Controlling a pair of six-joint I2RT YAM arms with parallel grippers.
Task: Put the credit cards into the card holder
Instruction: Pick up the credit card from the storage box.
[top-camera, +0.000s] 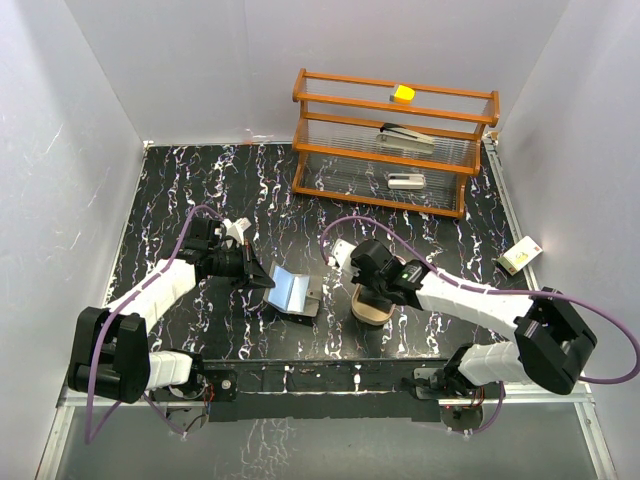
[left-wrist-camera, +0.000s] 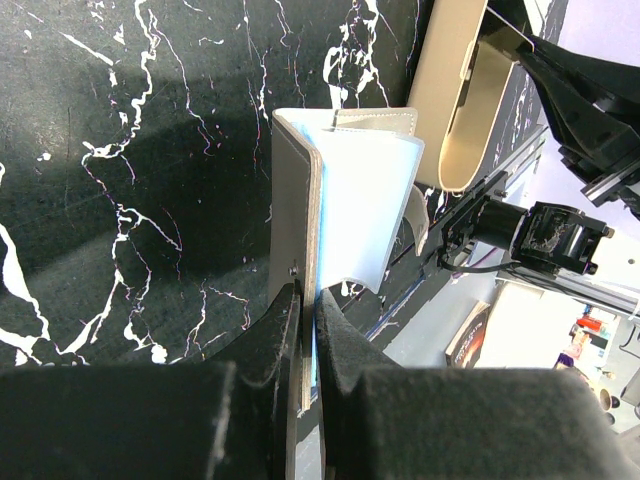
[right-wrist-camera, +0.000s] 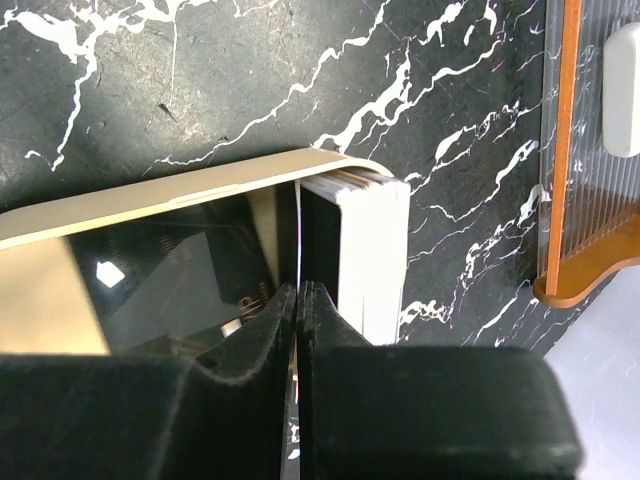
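The grey card holder (top-camera: 292, 290) stands open on edge at the middle of the black marble mat. My left gripper (top-camera: 258, 275) is shut on its near flap (left-wrist-camera: 293, 200), fingertips (left-wrist-camera: 308, 292) pinching it. Pale blue sleeves line the holder's inner side. My right gripper (top-camera: 372, 290) reaches into the tan oval tray (top-camera: 375, 314), to the right of the holder. Its jaws (right-wrist-camera: 299, 288) are shut on a thin credit card seen edge-on (right-wrist-camera: 298, 230). A whitish stack of credit cards (right-wrist-camera: 372, 255) stands just right of it inside the tray rim (right-wrist-camera: 180, 195).
A wooden rack with clear shelves (top-camera: 390, 140) stands at the back right, carrying a yellow block (top-camera: 403, 93), a stapler (top-camera: 405, 138) and a white item (top-camera: 405, 181). A small box (top-camera: 520, 256) lies on the mat's right edge. White walls enclose the table.
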